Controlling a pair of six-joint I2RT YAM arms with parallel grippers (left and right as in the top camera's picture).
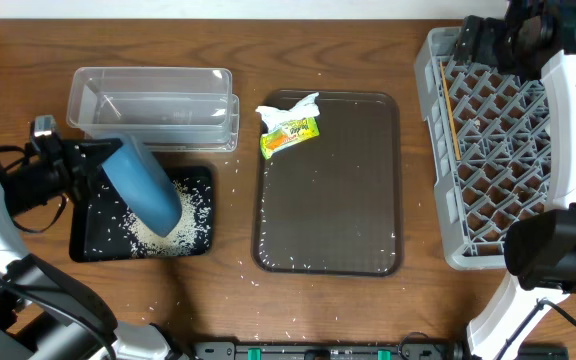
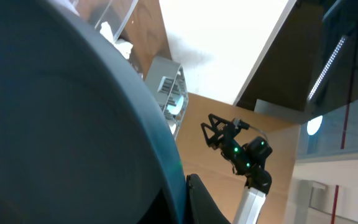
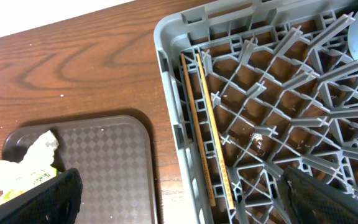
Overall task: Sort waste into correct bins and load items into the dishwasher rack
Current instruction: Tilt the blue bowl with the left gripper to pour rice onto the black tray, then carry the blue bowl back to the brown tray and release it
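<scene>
Dark-blue bowl fills left wrist view, clamped by left gripper, tipped steeply over black tray, lower rim at rice heap. Clear tub just beyond. Napkin and wrapper on brown tray, far-left corner. Dishwasher rack at right edge, well apart from bowl, across brown tray; chopsticks lie along its left wall. Right gripper hovers there, fingers spread wide, empty. Likely: bowl must go right; right arm nearer rack.

The left gripper clamps the rim of the dark-blue bowl, which tilts away to its right. Rice lies in the black tray beneath. The clear tub sits just beyond the gripper.
</scene>
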